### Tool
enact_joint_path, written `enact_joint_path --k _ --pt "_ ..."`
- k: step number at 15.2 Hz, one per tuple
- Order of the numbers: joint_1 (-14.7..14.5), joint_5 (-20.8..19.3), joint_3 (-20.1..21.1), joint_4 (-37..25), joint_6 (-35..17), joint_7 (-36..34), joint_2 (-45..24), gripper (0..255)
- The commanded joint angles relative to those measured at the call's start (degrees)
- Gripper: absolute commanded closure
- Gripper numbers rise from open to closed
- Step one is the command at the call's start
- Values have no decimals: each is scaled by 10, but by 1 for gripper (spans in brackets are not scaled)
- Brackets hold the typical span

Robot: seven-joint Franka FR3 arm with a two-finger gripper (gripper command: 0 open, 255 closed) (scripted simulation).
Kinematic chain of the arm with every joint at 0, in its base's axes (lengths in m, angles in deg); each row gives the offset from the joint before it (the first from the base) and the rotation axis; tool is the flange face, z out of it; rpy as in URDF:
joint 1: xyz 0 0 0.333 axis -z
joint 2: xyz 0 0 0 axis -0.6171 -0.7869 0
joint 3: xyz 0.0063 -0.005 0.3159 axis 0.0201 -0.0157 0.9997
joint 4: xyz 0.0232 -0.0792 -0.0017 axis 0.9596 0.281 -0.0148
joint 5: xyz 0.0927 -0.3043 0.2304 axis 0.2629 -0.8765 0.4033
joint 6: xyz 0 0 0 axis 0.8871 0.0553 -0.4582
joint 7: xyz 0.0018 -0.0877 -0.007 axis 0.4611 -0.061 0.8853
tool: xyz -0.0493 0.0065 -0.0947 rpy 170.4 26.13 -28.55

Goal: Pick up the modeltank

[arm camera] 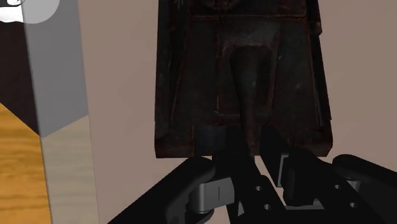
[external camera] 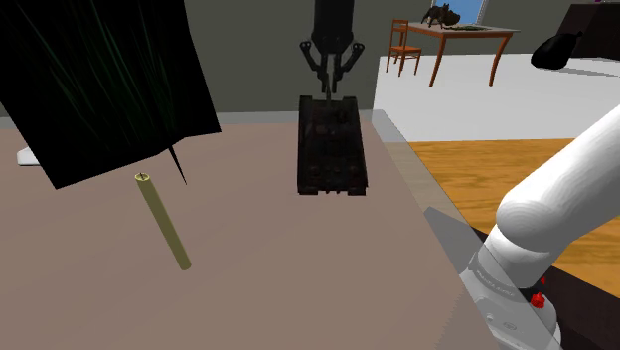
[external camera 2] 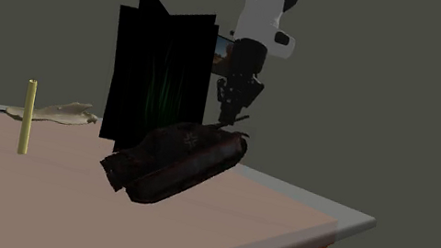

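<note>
The model tank is a dark brown-black hull with a long gun barrel, on the brownish table. In the second exterior view the tank is tilted, its end under the gripper raised and its far end low near the tabletop. My black gripper comes down from above onto the raised end. In the wrist view the fingers clasp the tank's barrel, with the gripper shut on it and the hull stretching away beyond.
An upright yellowish stick stands beside the tank. A large black panel stands behind it. A flat beige thing lies at the back. The table's grey edge runs close to the tank, above a wooden floor.
</note>
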Motion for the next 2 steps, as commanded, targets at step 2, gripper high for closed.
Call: enact_joint_path --k 2 --pt "1 -1 -1 -12 8 -1 -2 255"
